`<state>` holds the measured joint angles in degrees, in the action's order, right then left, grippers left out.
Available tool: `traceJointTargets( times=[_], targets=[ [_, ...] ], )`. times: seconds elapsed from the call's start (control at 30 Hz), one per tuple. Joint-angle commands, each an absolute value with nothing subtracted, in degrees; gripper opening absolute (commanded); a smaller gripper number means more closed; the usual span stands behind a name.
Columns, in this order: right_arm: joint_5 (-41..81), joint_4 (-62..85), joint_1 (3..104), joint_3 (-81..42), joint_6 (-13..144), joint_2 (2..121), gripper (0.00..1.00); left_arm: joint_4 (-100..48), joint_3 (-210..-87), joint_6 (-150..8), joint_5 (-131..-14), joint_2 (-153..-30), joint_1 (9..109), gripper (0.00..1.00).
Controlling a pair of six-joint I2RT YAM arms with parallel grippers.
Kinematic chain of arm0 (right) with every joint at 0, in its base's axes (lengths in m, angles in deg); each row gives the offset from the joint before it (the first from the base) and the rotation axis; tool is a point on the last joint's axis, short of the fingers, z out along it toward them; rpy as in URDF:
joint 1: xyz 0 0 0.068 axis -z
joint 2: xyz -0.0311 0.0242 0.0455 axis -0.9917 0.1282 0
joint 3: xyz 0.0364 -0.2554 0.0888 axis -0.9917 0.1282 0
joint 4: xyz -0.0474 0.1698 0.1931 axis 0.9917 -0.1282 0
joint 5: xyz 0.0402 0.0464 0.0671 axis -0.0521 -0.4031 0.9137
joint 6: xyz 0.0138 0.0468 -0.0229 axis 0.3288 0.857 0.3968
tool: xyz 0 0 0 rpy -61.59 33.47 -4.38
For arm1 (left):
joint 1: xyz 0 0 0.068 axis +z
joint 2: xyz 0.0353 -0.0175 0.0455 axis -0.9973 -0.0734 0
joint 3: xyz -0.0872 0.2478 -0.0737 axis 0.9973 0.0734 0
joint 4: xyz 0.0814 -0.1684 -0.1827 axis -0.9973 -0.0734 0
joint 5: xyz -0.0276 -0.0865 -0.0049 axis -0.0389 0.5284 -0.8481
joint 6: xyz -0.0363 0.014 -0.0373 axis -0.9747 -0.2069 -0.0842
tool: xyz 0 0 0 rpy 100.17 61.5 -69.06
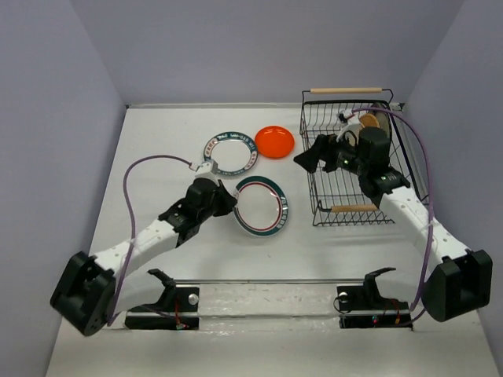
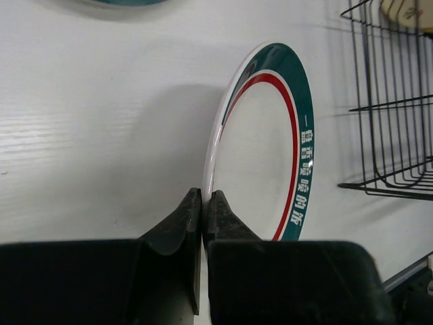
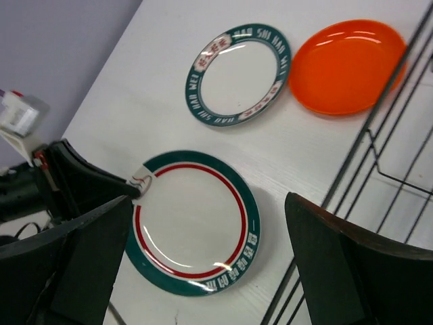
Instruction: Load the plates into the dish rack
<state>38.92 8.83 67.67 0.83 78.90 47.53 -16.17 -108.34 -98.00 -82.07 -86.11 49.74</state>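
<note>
Our left gripper (image 2: 203, 196) is clamped on the near-left rim of the green-and-red-rimmed plate (image 1: 262, 206), which is held up off the table (image 1: 157, 141) between the two arms, just beside the dish rack (image 1: 339, 188). In the left wrist view the plate looks tipped up off the surface, though we cannot tell how far. Our right gripper (image 1: 310, 155) hangs with its fingers spread apart and empty over the rack's left wall. The orange plate (image 1: 274, 140) and the patterned-rim plate (image 1: 230, 151) lie flat farther back, and a few plates (image 1: 368, 122) already stand at the rack's far end. We judge this plate stiff, glossy and fairly light, probably melamine or glazed ware: it will not flex, but a thin rim pinch can slip or let it swing. We would grip deep over the rim and keep it near vertical to slot it between the wires.
</note>
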Motion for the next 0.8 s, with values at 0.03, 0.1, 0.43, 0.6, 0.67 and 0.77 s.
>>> traceJointTargets(
  times=[0.03, 0.1, 0.43, 0.6, 0.67, 0.77],
  targets=[
    [47.2, 9.9, 61.5, -4.4, 74.1, 52.8, 1.00, -24.6, -110.8, -93.3, -85.9, -68.6, 50.2, 0.06],
    [46.7, 9.7, 59.1, -5.1, 73.0, 53.9, 1.00, -25.8, -112.0, -92.1, -84.6, -66.0, 50.3, 0.06],
    [46.6, 5.9, 57.8, -6.5, 68.6, 57.7, 1.00, -25.9, -117.0, -89.6, -76.7, -60.0, 50.4, 0.06],
    [54.6, 5.3, 57.8, -6.2, 69.4, 60.7, 1.00, -24.3, -117.9, -89.9, -74.5, -57.5, 50.3, 0.06],
    [60.7, 5.6, 57.8, -6.5, 69.7, 62.0, 0.97, -24.1, -118.2, -89.7, -74.6, -57.1, 50.4, 0.06],
    [70.0, 13.6, 57.8, -4.9, 73.1, 61.9, 0.80, -24.1, -118.5, -89.2, -75.0, -57.3, 50.3, 0.06]
  ],
)
